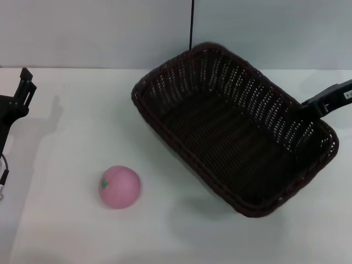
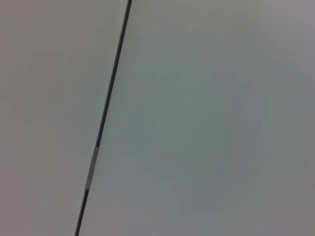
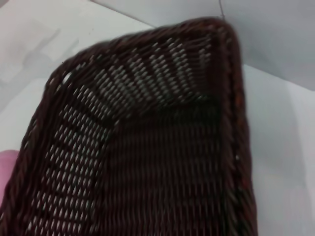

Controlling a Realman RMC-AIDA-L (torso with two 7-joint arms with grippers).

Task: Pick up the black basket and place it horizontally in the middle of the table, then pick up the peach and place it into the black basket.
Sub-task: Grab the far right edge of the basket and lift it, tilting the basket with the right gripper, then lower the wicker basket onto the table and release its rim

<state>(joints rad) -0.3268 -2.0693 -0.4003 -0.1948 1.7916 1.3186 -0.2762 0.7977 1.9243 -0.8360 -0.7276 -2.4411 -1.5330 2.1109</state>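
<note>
Starting at the left, the left gripper (image 1: 19, 93) sits at the far left side of the table (image 1: 71, 231), well away from everything. It holds nothing. Its fingers are spread. Its wrist camera only shows a plain wall with a thin dark line, so this arm looks parked, out of the way so the other arm has room.

Next comes the peach (image 1: 119, 187). It rests on the white table by itself, near the front, with its little green leaf mark facing left. It is apart from the black basket (image 1: 234, 129), just off the basket's left front side. Nothing touches it. I think it is waiting for its turn, since the basket has to be set down first.

The basket fills the middle and right of the table. It sits slanted, with one corner toward the back and another toward the front right. It is empty inside. A soft shadow under its front edge may mean it is lifted a bit, but I cannot be sure.

At the far right, the right gripper (image 1: 324, 102) reaches in to the basket's right rim. It looks like it is pinching the rim, though the fingertips are hidden. Holding the rim would let it swing the basket straight across the middle.
</note>
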